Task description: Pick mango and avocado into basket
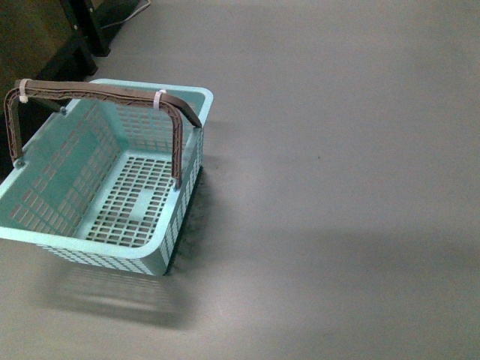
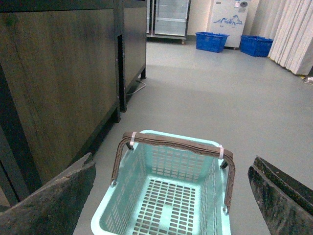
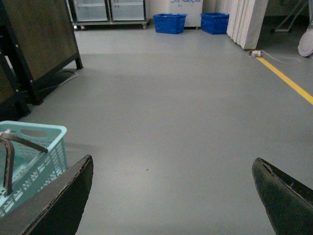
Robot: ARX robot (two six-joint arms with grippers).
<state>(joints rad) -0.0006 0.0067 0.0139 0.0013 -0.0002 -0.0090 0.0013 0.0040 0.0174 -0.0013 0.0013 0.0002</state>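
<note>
Grey floor (image 1: 337, 150), turquoise slotted plastic basket (image 1: 56, 176) sits just ahead of left claw (image 2: 173, 164), beside right claw (image 3: 172, 161); both gape empty

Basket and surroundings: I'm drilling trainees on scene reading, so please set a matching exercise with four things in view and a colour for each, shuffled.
Things:
1. basket
2. handles
3. crates
4. floor line

Colours:
a. yellow
b. brown-grey
c. deep blue
d. light turquoise

Pairs: 1-d, 2-b, 3-c, 4-a
</note>
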